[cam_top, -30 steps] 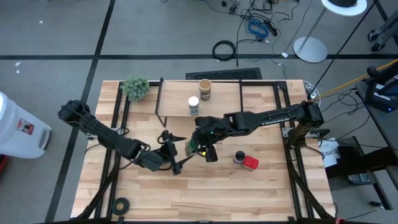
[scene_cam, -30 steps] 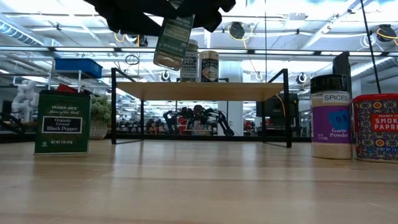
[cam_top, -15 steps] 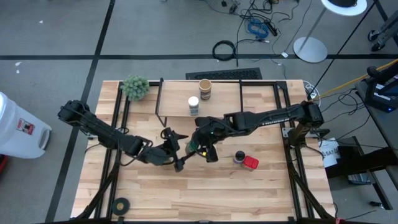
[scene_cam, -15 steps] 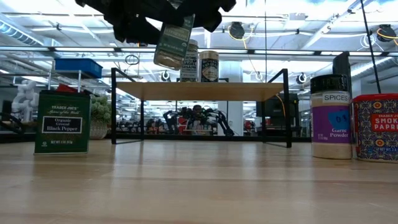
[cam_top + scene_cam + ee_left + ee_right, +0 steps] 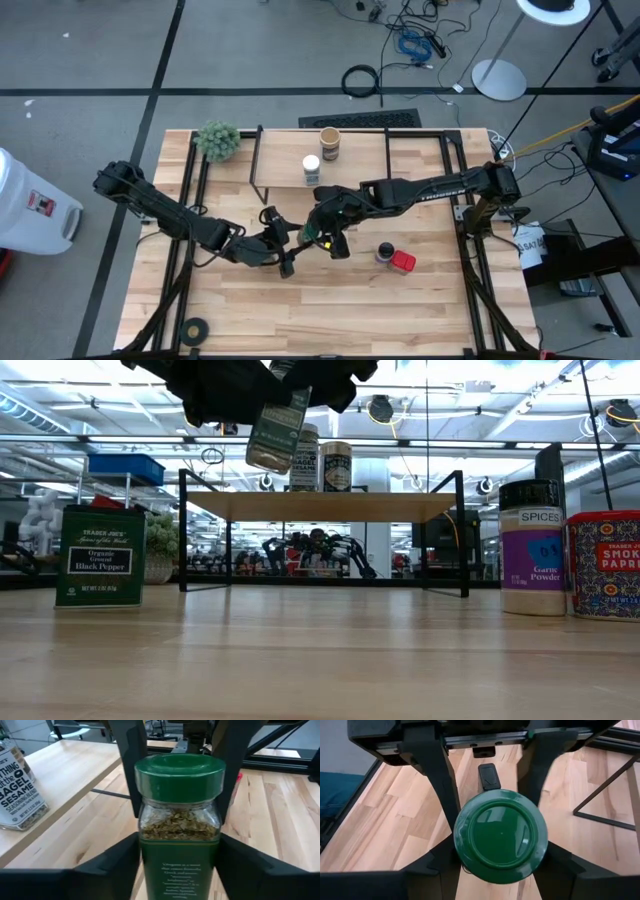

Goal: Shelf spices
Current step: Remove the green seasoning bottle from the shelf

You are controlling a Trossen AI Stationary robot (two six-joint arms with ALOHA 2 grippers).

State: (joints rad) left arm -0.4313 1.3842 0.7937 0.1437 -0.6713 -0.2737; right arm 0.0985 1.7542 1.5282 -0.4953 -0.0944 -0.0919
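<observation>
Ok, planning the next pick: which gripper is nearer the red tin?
Right. The right gripper, holding the jar, hovers near the red tin; the left gripper is beyond the jar, farther off.

Both my end effectors meet mid-desk (image 5: 240, 310).
My left end effector (image 5: 287, 243) and right end effector (image 5: 318, 232) flank a green-lidded jar (image 5: 305, 236).

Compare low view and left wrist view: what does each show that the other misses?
Low view only: black pepper tin, garlic powder jar and red paprika tin on the table, plus the shelf's legs. Left wrist only: the green lid with flakes under it, right tool clamped at lid height, left tool at the jar's body. Both: the green-lidded jar held in the air, and the sesame jar on the shelf.
</observation>
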